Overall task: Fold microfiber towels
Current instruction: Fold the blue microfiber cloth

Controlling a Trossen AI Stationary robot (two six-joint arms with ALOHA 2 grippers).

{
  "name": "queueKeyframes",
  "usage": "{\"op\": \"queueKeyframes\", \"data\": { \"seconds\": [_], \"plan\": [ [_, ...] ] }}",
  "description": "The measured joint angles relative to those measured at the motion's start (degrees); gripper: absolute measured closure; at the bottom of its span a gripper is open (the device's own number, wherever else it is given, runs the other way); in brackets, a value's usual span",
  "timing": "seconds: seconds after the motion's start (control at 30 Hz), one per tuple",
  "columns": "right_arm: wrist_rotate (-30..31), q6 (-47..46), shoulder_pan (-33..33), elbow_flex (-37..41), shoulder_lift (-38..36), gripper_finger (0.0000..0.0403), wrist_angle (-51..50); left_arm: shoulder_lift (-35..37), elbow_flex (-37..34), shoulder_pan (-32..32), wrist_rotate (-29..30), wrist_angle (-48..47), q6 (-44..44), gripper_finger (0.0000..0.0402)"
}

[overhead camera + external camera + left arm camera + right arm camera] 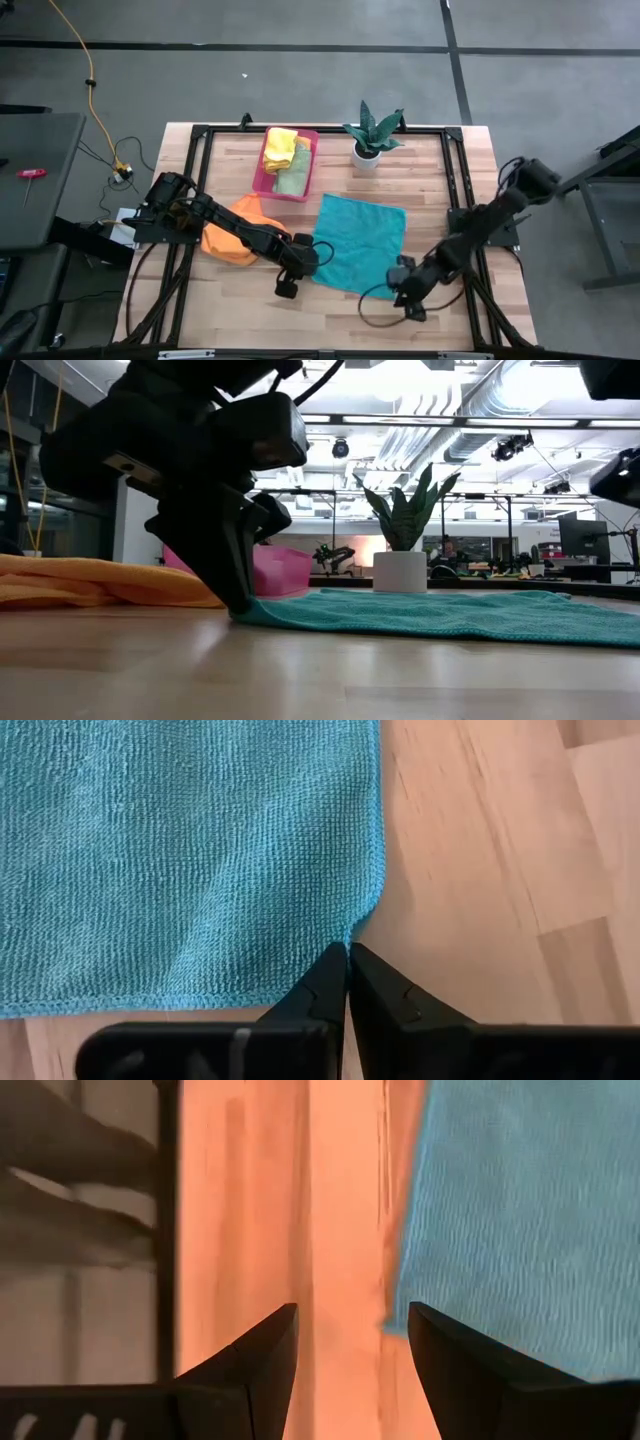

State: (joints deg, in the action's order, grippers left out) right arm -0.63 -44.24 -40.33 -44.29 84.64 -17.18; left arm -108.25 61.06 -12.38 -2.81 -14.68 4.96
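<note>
Pinching the near corner of the teal towel [190, 850], the left gripper [347, 960] has its jaws clamped together with the hem caught right at the tips, down on the wooden table [480, 850]. Grip looks thin, only the very corner in the bite, so lift slow and watch for slip.

Right gripper [350, 1330] sits low at the opposite near corner of the same towel, jaws spread, holding nothing; the towel edge lies just ahead of its tips, slightly off toward one finger. Judgement: it needs to nudge sideways so the corner falls between the fingers, then close before any lift, otherwise the fold goes crooked.

Beyond both grippers the teal towel lies flat, spread away from them across the table, a few soft wrinkles. For a clean fold: raise both corners together, carry them forward over the far edge, keep tension even, set down with hems lined up.

Just outboard of the left gripper, under that arm, the orange towel [235, 235] lies bunched, not folded. Risk: arm drags it.

Farther out, past the teal towel's far edge, the pink tray [262, 182] holds a yellow towel [280, 148] and a light green towel [293, 180]. A potted plant [370, 135] stands beside the tray, well clear.
</note>
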Motion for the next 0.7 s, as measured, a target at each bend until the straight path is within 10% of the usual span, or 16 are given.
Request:
{"op": "queueKeyframes", "data": {
  "seconds": [0.7],
  "plan": [
    [1.8,6.8,-0.6,-15.0,17.4,0.0220,-16.9,0.0,0.0,0.0,0.0,0.0,2.0,0.0401]
  ]
}}
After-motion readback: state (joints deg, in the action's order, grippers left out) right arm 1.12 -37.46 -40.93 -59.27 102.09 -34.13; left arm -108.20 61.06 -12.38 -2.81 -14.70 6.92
